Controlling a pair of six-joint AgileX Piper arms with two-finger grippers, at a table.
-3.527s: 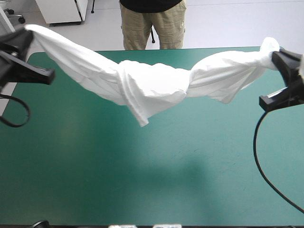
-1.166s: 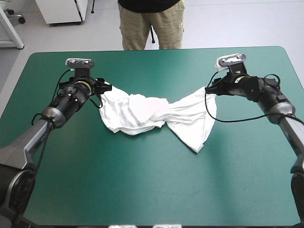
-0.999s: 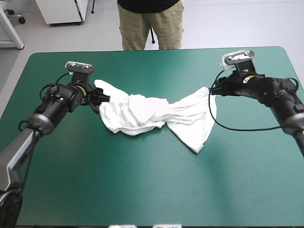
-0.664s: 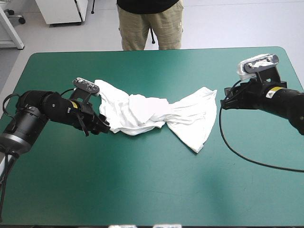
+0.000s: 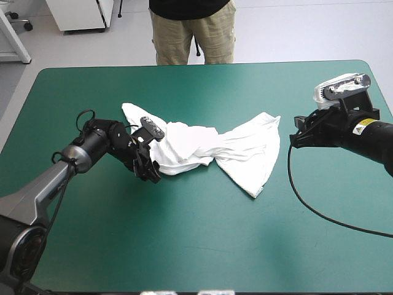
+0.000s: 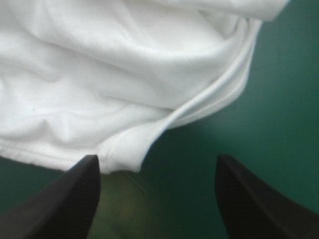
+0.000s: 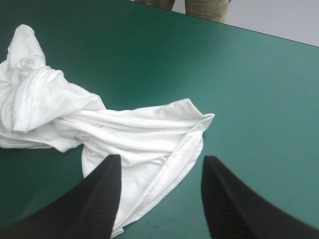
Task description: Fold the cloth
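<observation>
The left gripper (image 5: 151, 174) sat low over the teal-green cover (image 5: 196, 239), its fingers spread wide and holding nothing, with the hem of the crumpled mid-table T-shirt (image 5: 202, 147) just ahead. The right gripper (image 5: 296, 131) stood apart from its right end, equally wide and empty.

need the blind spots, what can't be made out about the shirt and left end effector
High view: the left end effector is masked by its own wrist; contact with the T-shirt unclear.
Left wrist view: the T-shirt runs off the edges; which part lies ahead is unclear.
All views: the collar is lost in crumpled folds.
</observation>
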